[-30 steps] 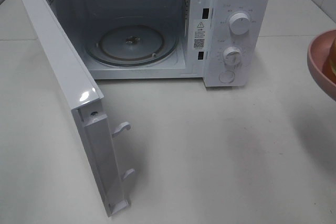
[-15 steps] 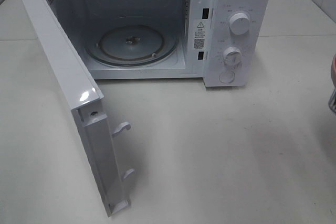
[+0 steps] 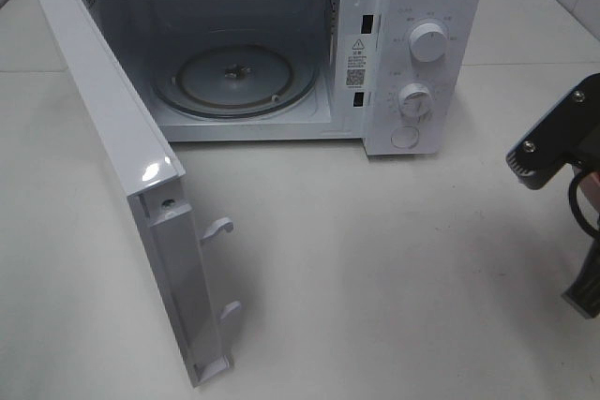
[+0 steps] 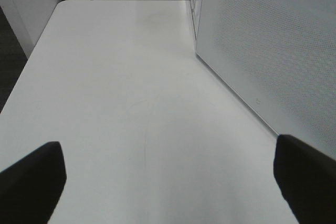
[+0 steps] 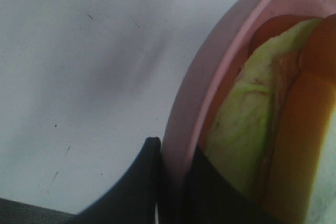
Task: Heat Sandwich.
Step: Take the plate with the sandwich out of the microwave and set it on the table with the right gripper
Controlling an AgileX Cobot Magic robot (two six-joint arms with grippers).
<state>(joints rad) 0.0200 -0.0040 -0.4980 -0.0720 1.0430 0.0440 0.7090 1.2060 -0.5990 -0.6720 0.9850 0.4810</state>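
- Your right gripper (image 5: 170, 182) is clamped narrowly on the rim of the pink plate (image 5: 194, 98); the sandwich (image 5: 247, 124) lies on that plate.
- Your left gripper (image 4: 168, 177) stands wide over the table (image 4: 121, 103), holding nothing.
- Farther back, the microwave (image 3: 422, 7) has its door (image 3: 112, 138) swung open and its glass turntable (image 3: 234, 77) bare.

The right arm (image 3: 561, 142) enters at the counter's right edge, its black wrist raised above the surface. The right gripper (image 5: 170, 174) is clamped on the rim of a pink plate (image 5: 194, 93), while the left gripper (image 4: 168, 182) hovers with jaws spread wide, holding nothing.
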